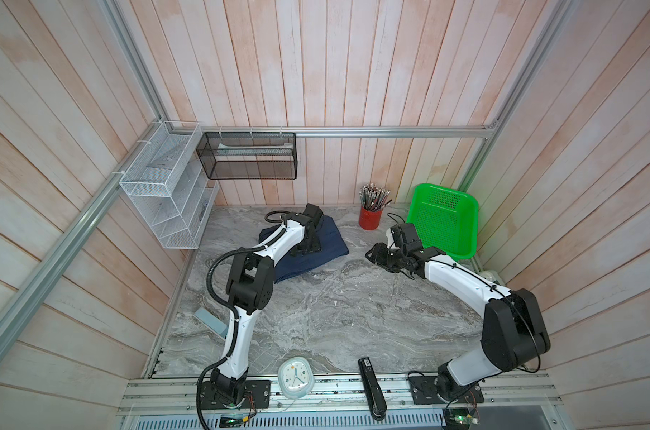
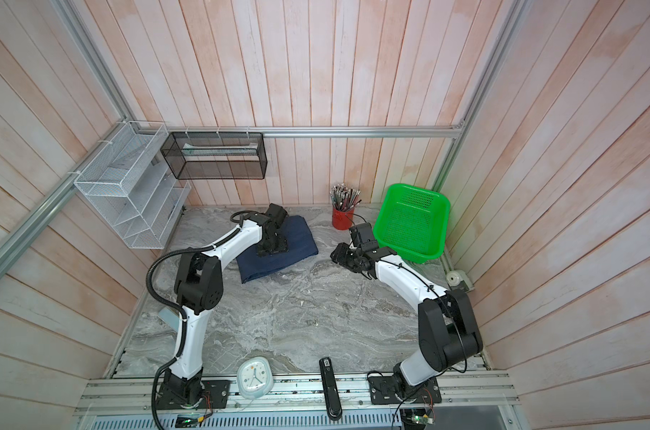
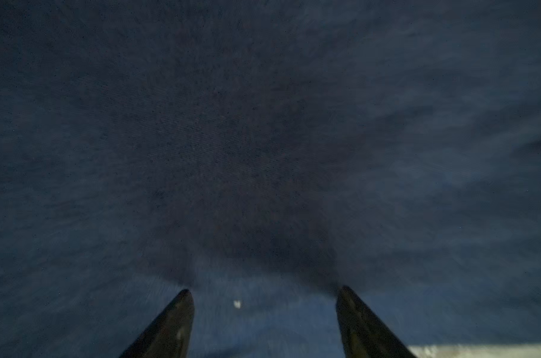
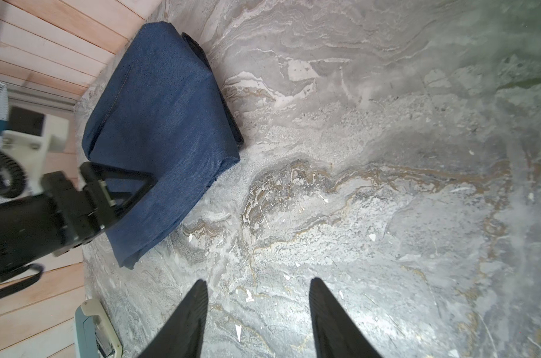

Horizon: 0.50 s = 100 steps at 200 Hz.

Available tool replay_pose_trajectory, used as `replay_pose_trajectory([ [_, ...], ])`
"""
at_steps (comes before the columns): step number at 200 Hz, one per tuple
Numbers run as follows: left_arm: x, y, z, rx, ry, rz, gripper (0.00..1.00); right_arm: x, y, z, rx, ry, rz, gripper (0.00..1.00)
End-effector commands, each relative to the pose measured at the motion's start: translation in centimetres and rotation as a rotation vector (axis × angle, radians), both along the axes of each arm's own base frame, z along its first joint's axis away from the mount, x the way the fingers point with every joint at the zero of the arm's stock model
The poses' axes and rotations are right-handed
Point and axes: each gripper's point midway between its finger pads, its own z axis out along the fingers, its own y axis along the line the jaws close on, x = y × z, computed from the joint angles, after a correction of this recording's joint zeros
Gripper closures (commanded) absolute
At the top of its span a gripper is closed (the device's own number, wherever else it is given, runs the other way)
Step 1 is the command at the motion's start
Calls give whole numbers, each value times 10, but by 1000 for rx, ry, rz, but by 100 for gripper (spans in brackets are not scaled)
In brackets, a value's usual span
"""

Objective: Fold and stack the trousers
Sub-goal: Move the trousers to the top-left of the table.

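Black left gripper (image 3: 264,289) open over folded indigo denim trousers (image 1: 331,238).
Release step, seemingly; right gripper (image 4: 259,280) open, empty; next: lift straight clear.

Both top views overhead, wrist views low — all share trousers (image 4: 157,102)

Blurred trousers (image 3: 263,139) fill the left wrist view, most edges cut off; only the fingertips (image 3: 176,322) of the left tool (image 3: 264,289) show. In both top views the left arm (image 1: 279,238) hides part of the trousers and of a box (image 1: 209,321).
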Motion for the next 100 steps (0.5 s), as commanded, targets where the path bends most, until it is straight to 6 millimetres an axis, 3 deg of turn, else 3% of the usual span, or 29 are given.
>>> replay_pose_trajectory([
  [1,19,4,7,19,-48,45,24,-4,-9,-2,-28,-1,-2,46],
  [21,13,20,-21,65,20,49,23,-5,-11,-3,-28,1,-5,46],
  [50,-6,73,-57,139,133,95,23,-6,-15,-3,-21,-3,-20,46],
  [77,-2,122,-62,230,162,115,23,-3,-15,-3,-24,-1,-19,46],
  [100,14,150,-62,275,167,93,23,-1,-13,-4,-22,2,-17,46],
])
